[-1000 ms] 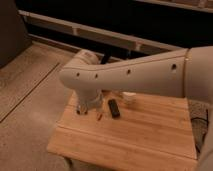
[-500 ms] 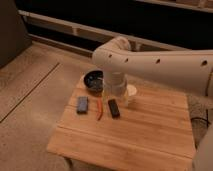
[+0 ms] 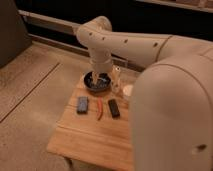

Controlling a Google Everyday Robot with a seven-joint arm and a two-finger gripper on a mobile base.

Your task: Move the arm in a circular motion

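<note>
The arm (image 3: 150, 47) fills the right of the frame. Its elbow bends at upper centre and drops to the gripper (image 3: 102, 79), which hangs over a dark bowl (image 3: 88, 83) at the far edge of the wooden table (image 3: 85, 145) — how wide it stands, I cannot tell. A red chili (image 3: 100, 108) lies mid-table.

A small table (image 3: 85, 145) of pale wooden slats stands on a speckled beige floor (image 3: 30, 100) crossed by a thin dark seam. Beyond the table's far edge a pale rail (image 3: 50, 21) runs along a dark wall (image 3: 150, 20). A grey panel (image 3: 10, 30) fills the left. The light is dim and warm. The end effector (image 3: 102, 80) hangs over the table's far edge.
</note>
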